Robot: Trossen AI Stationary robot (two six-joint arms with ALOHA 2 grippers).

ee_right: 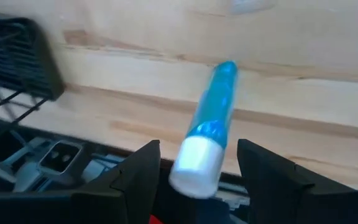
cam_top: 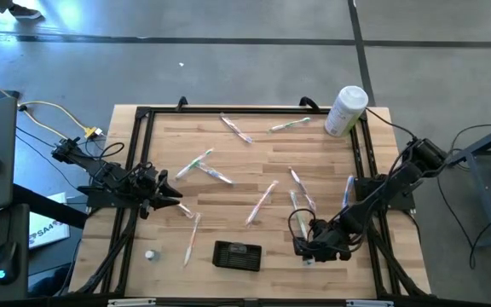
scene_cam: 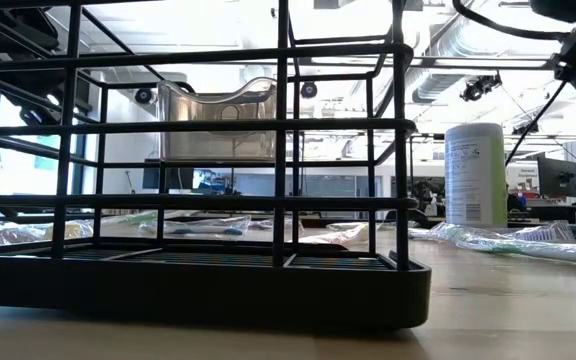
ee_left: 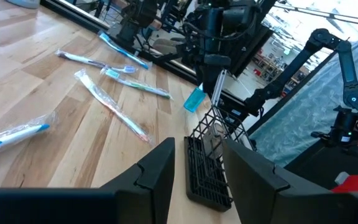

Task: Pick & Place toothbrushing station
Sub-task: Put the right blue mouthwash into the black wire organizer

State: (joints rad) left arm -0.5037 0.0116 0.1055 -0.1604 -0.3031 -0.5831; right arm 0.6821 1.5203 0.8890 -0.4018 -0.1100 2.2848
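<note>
The toothbrushing station, a low black wire holder [cam_top: 237, 255], stands on its base near the table's near edge. It fills the low view [scene_cam: 198, 270]. My right gripper [cam_top: 309, 249] is just to its right, pointing down, open. Its fingers stand on either side of the white-capped end of a blue tube [ee_right: 211, 115], with a gap showing on each side. The holder's corner shows beside it [ee_right: 17, 56]. My left gripper [cam_top: 177, 193] is open and empty at the table's left. It faces the holder [ee_left: 207, 165] from a distance.
Several wrapped toothbrushes [cam_top: 261, 203] lie scattered over the table's middle and far part. A tall white cylindrical container [cam_top: 345, 109] stands at the far right corner. A small white object [cam_top: 150, 254] lies at the near left. A black frame [cam_top: 143, 115] edges the table.
</note>
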